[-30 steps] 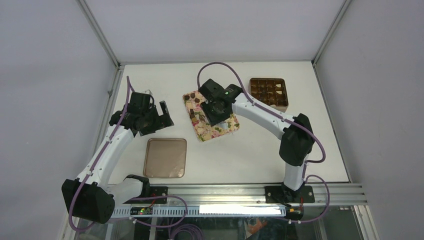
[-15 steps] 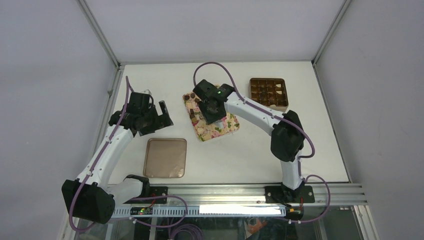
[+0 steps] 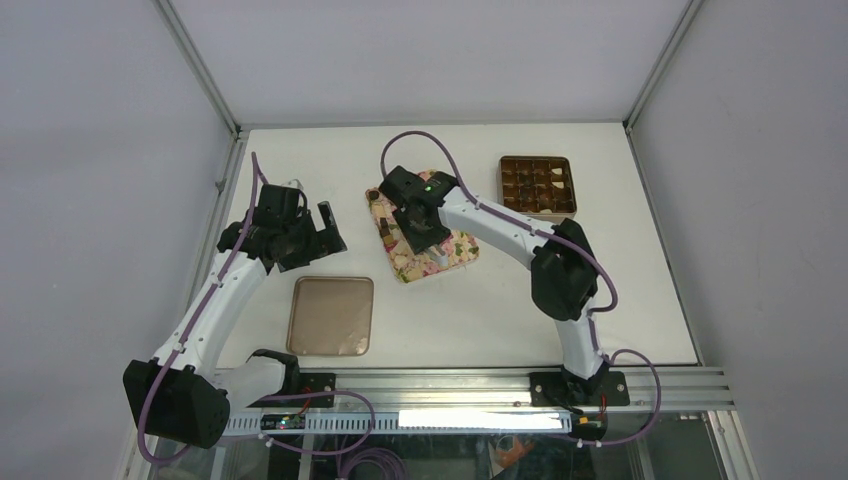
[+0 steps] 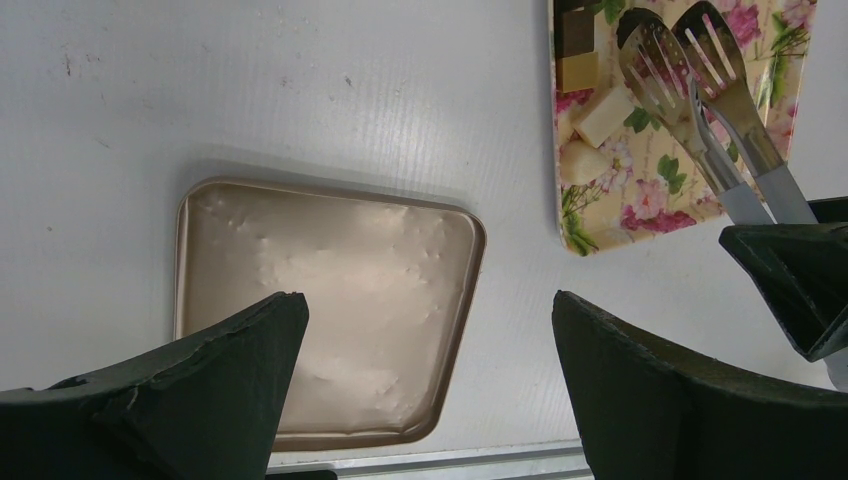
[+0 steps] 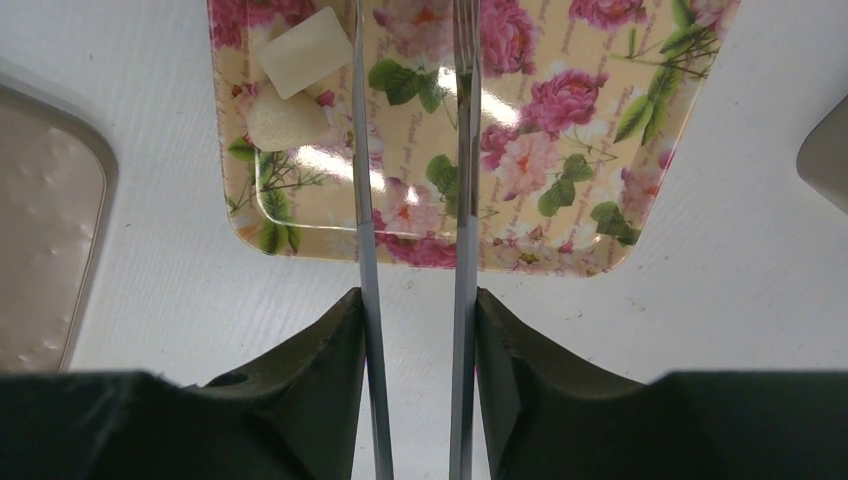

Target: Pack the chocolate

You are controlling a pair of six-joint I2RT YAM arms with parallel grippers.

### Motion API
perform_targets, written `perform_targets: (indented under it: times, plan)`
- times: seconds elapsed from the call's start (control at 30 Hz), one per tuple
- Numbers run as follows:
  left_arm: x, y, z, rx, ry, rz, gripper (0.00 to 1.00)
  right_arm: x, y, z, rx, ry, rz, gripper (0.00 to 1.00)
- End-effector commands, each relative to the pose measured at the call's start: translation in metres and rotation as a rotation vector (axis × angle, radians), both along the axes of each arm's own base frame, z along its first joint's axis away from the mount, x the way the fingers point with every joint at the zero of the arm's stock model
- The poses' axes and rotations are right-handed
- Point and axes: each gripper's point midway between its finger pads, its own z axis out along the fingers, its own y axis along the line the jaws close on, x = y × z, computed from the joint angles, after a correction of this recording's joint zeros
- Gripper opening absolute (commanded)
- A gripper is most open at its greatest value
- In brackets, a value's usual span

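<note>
While the left gripper (image 4: 425, 300) hung with its fingers spread wide and empty above the flat tan-brown square lid (image 4: 330, 250) on the white table (image 3: 500, 300), the right gripper (image 5: 412, 320) was clamped on the handles of silver slotted metal tongs (image 5: 362, 230). The tongs' blades stood apart over the rectangular floral-print tray (image 5: 560, 150). Small dark-brown chocolate pieces (image 4: 574, 32) lay at the tray's far end, near two pale cream pieces (image 5: 300, 50). The brown square gridded box (image 3: 538, 187) stood well apart to the right, its contents too small to tell.
</note>
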Motion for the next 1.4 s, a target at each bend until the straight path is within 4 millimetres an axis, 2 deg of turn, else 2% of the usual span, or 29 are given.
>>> perform_targets:
  times: [0.0, 0.3, 0.57, 0.67, 0.8, 1.03, 1.37]
  plan:
    - [0.006, 0.002, 0.011, -0.013, -0.056, 0.015, 0.99, 0.008, 0.011, 0.016, 0.025, -0.049, 0.020, 0.43]
    - [0.006, 0.002, 0.012, -0.014, -0.060, 0.015, 0.99, 0.012, 0.012, 0.008, 0.001, -0.053, 0.027, 0.42]
    - [0.007, 0.003, 0.013, -0.012, -0.060, 0.014, 0.99, 0.014, 0.009, 0.011, -0.005, -0.073, 0.016, 0.22]
    - [0.008, 0.002, 0.013, -0.012, -0.061, 0.013, 0.99, 0.016, 0.007, 0.019, -0.003, -0.092, 0.010, 0.13]
    - [0.007, 0.003, 0.014, -0.012, -0.065, 0.013, 0.99, 0.019, 0.002, 0.038, 0.022, -0.128, -0.008, 0.10]
    - [0.007, 0.003, 0.012, -0.007, -0.060, 0.007, 0.99, 0.023, -0.014, 0.070, 0.065, -0.174, -0.039, 0.09]
    - [0.007, 0.003, 0.012, -0.007, -0.058, 0.010, 0.99, 0.034, -0.047, 0.090, 0.076, -0.216, -0.108, 0.09]
